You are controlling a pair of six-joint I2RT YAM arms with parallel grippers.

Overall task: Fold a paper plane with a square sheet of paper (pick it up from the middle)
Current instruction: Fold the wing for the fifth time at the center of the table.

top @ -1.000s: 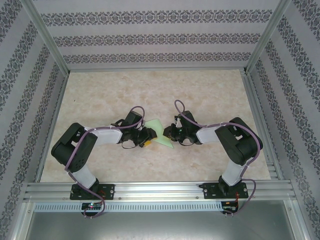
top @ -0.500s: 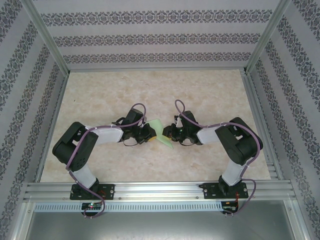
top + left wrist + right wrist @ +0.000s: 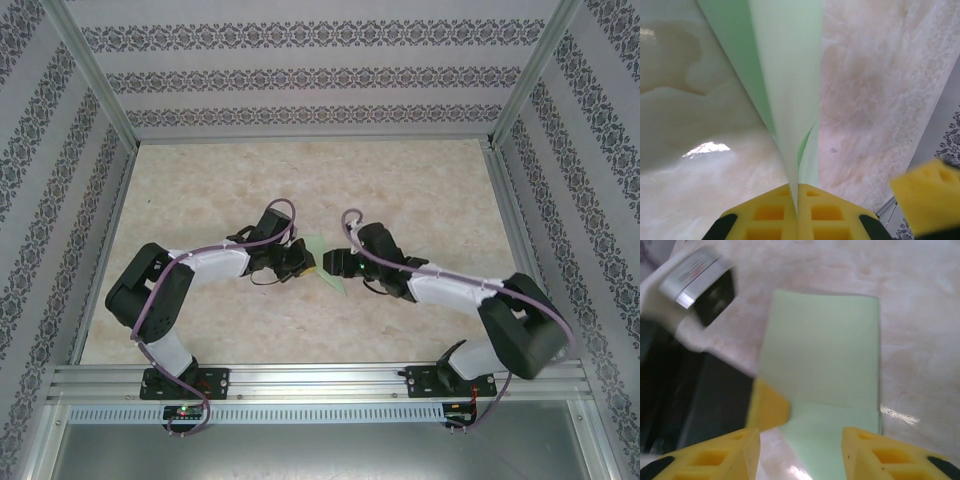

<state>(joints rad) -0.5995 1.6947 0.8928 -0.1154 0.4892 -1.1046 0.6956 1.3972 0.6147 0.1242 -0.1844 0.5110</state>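
1 paper sheet, pale mint green, folded, is sitting btw the 2 grippers, approx mid-table & somewhat nearer the arm bases than the far wall. In the L wrist view the sheet is running away from the pads edge-on, w/ several layers showing & a darker green flap on its left. In the R wrist view the sheet is showing a flat rectangular face w/ 1 crease across its near end. Can't tell if it's touching the table.

L gripper is pinching the sheet: its 2 yellow pads are pressing together, w/ the paper coming out of the seam btw them. R gripper is standing w/ jaws apart, mid-wide, gripping nothing. Its 2 yellow fingertips are framing the sheet's near end, not visibly touching it. The 2 grippers are facing each other, just beside one another.

2 arms are reaching inward. L arm & R arm are both black & white, each carrying 1 purple cable. Both are sitting on an aluminium rail at the near edge.

Table top is showing a glossy beige marble pattern. Walls on 3 sides are wearing striped grey-white ornamental wallpaper, w/ 2 aluminium posts rising at the far corners.
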